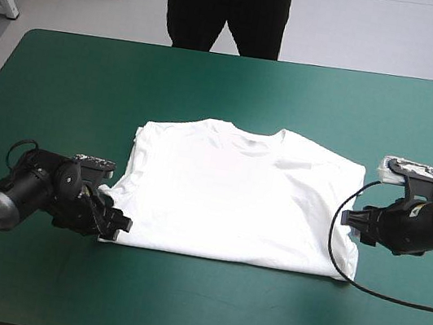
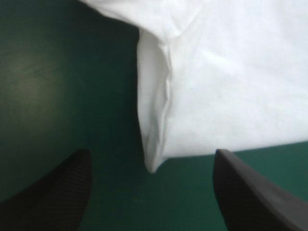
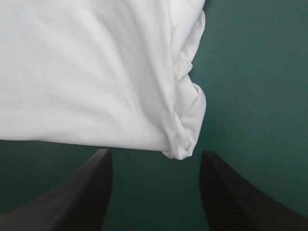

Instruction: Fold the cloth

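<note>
Jaws released left and right, each pair lined up just short of a near corner of the white T-shirt (image 1: pixel 235 198) spread flat on the surface (image 1: pixel 192 315); pre-grasp step, next move probably: advance, pinch both corners, fold toward collar (image 1: pixel 247 137).

No text, label, brand, number or sign could be read, none on the T-shirt (image 1: pixel 235 202), none on the bench (image 1: pixel 212 88)
</note>
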{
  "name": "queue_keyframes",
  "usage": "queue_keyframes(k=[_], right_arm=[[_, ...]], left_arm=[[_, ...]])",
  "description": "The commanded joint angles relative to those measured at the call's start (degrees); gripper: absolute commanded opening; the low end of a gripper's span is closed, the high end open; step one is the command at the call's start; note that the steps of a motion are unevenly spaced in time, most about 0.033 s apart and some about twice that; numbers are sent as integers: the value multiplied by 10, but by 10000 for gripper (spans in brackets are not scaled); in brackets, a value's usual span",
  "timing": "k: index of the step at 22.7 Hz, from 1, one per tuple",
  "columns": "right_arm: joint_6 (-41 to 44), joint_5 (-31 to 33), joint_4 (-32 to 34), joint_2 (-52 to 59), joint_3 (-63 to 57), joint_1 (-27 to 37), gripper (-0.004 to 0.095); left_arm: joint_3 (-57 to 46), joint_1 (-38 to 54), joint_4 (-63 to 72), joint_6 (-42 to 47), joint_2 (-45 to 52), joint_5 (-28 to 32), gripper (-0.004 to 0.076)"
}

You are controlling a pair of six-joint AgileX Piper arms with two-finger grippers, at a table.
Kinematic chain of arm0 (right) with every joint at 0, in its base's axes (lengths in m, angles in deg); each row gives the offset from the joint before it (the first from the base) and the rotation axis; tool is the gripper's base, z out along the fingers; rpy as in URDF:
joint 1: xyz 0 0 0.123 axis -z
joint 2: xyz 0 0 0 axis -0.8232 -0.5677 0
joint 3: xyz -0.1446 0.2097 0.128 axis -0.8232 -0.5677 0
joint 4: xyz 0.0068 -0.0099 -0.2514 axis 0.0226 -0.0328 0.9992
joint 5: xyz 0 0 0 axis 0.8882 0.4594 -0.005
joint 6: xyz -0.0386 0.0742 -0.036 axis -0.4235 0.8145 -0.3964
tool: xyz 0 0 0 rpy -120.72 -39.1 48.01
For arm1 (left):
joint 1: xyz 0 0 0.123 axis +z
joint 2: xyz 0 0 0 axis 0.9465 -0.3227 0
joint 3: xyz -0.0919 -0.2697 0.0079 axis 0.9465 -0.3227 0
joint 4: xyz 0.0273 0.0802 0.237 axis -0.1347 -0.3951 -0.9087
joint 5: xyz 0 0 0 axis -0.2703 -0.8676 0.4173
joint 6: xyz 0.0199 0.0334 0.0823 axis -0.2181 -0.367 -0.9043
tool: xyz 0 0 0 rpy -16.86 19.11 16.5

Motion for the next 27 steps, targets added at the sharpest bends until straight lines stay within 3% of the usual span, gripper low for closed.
queue_keyframes(k=[1,3,5,6,7,8,9,17,27], right_arm=[[-1,-9,0,10,19,-1,508],[-1,-9,2,10,19,-1,508],[1,-9,11,10,19,-1,509],[1,-9,14,10,19,-1,508],[1,-9,15,10,19,-1,509],[1,-8,15,10,19,-1,508],[1,-7,15,10,19,-1,507],[0,-14,29,10,-57,-1,507],[0,-142,55,-15,-166,-43,507]], left_arm=[[2,0,14,-3,-20,43,510],[-1,0,18,-5,-50,52,501],[-2,-1,23,-11,-69,52,419],[-2,-1,46,-30,-77,52,290],[-2,-1,62,-40,-77,52,210],[-2,-1,87,-59,-77,53,61],[-2,-1,98,-70,-77,56,-13],[-2,-1,102,-81,-77,62,-9],[-2,-1,102,-86,-77,61,-9]])
